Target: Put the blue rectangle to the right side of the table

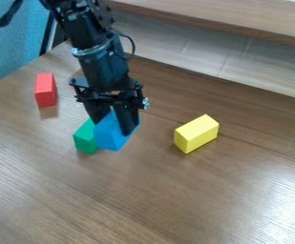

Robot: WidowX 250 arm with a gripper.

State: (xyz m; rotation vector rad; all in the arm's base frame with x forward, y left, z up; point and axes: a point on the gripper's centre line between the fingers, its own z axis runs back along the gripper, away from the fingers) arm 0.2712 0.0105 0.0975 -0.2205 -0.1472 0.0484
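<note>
Outer-left block on table, toward rear left as viewed. Inner-left block on table, right of and nearer viewer than outer-left block. Held block between fingers of end effector, just right of inner-left block; contact unclear. Right block on table, well apart, right of held block. Raised board behind, toward upper right.

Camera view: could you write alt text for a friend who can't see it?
A black robot gripper holds a blue block between its fingers at a brown table, beside a green block. A yellow block lies to the right, and a red block is farther back on the left.
</note>
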